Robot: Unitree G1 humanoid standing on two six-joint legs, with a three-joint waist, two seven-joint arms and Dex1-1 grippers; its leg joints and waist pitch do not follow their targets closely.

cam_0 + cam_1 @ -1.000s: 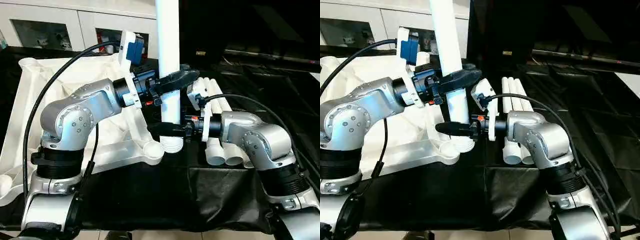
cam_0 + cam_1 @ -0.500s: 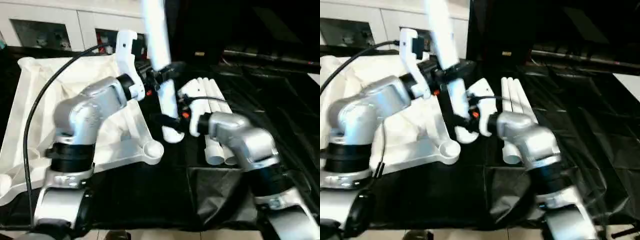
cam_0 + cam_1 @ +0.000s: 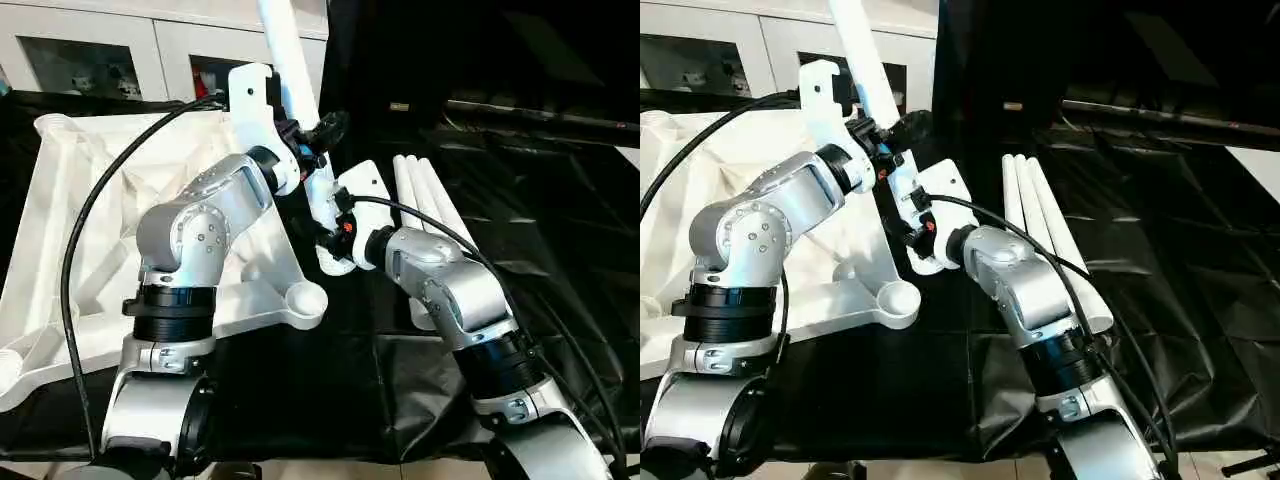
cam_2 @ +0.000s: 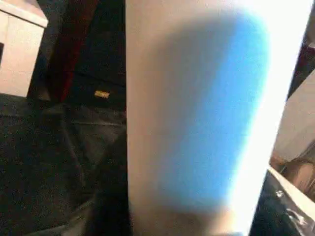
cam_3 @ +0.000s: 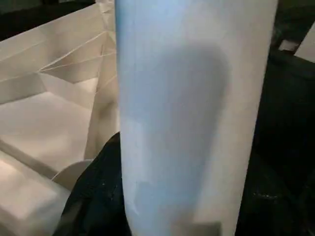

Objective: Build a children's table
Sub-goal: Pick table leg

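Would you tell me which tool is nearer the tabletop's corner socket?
Right. The right tool grips the leg low, just above the socket; the left tool grips higher.

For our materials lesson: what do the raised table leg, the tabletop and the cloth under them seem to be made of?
Leg: smooth white tube, probably plastic.
Tabletop: white moulded plastic, judging by its ribs and round socket.
Cloth: thin black sheet, creased and faintly shiny; fabric or plastic film, hard to tell.

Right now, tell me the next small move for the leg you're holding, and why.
Probably swing the leg's lower end toward the tabletop's near corner socket and straighten it. Both grippers, left and right, hold it tilted, its lower end above the black cloth beside the socket, not over it.
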